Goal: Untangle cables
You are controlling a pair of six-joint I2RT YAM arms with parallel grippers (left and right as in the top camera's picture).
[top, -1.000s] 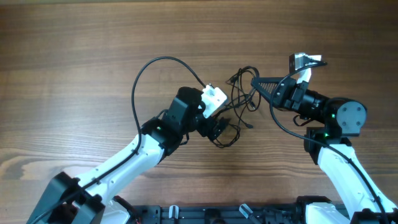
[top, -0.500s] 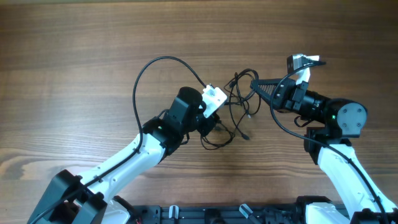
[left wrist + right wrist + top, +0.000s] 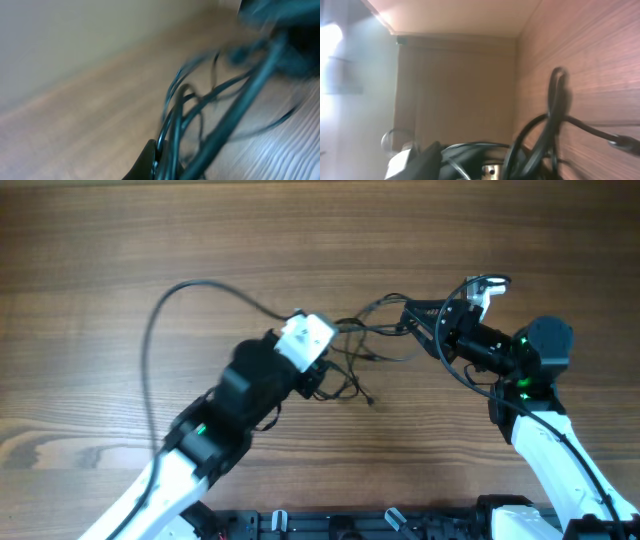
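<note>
Where the cables (image 3: 362, 340) hang, near the middle of the table (image 3: 150, 240) and between my two claws, they form a loose black tangle spread into several long strands running left to right. One strand drops away toward the near edge and ends in a small plug (image 3: 370, 401) hanging above the wood. My left claw (image 3: 322, 380) sits at the left end of the tangle and is clamped shut on it. In my left wrist view the strands bunch together right at my dark fingertip (image 3: 148, 159) at the bottom of the picture and fan out over the wood beyond, all badly blurred. My right claw (image 3: 410, 315) is at the right end, where the upper strands reach its fingers. I cannot tell whether those fingers are parted or pinching: from above they show only as a dark wedge, and my right wrist view is smeared, with cable loops crossing in front of the wood grain. Just above my left claw sits my white wrist unit (image 3: 305, 335), and from it a thick cord (image 3: 160, 320) arcs out over the table to the left.
</note>
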